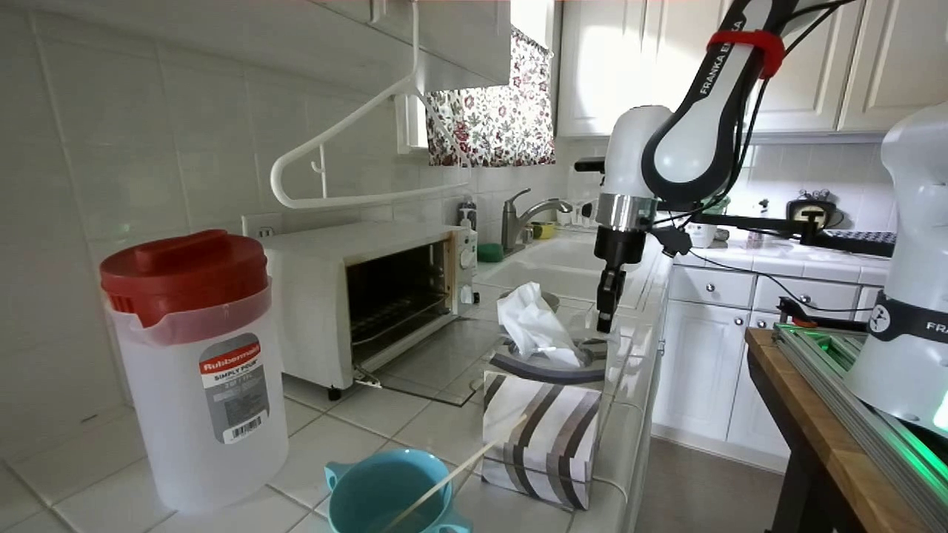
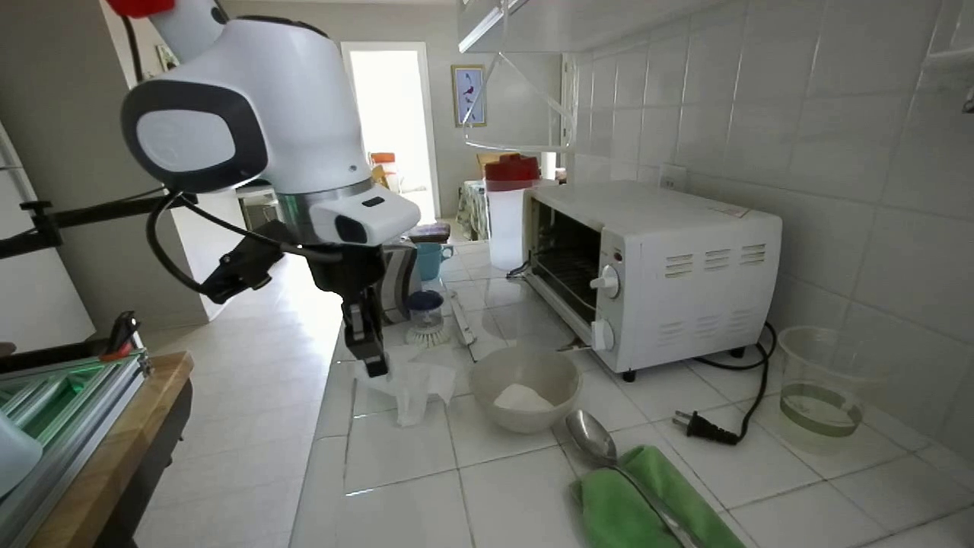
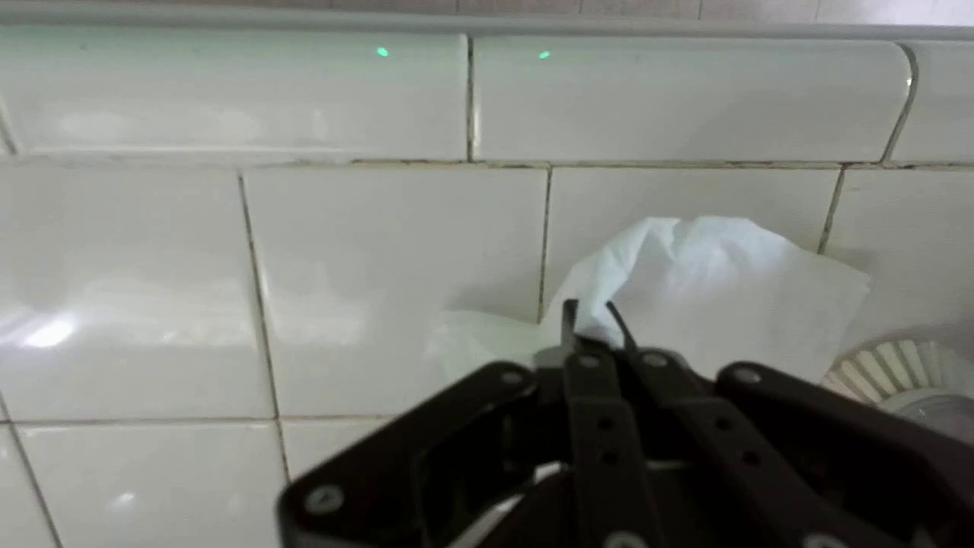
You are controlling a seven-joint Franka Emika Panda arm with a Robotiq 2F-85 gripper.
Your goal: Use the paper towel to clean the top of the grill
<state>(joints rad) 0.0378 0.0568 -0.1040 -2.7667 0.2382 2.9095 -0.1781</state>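
Gripper [image 3: 596, 320] was clenched on fold of paper towel [image 3: 730, 297], presumably leaving loose spread for wiping. Towel was near counter edge [image 3: 304, 99]; grill [image 2: 654, 274] stood apart, by tiled wall [image 2: 799, 137], likely reachable from above.

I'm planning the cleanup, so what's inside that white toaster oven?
Inside the toaster oven, a wire rack shows. Its walls and deep shadow hide much of the rest, so I can't tell what lies deeper.

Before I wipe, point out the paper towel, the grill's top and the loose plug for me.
Paper towel [image 3: 715, 293]: wrist view, on the broad part of its sheet.
Grill's top [image 2: 658, 204]: in an exterior view, on the middle of the flat surface.
Plug [image 2: 714, 432]: in an exterior view, on its black body.
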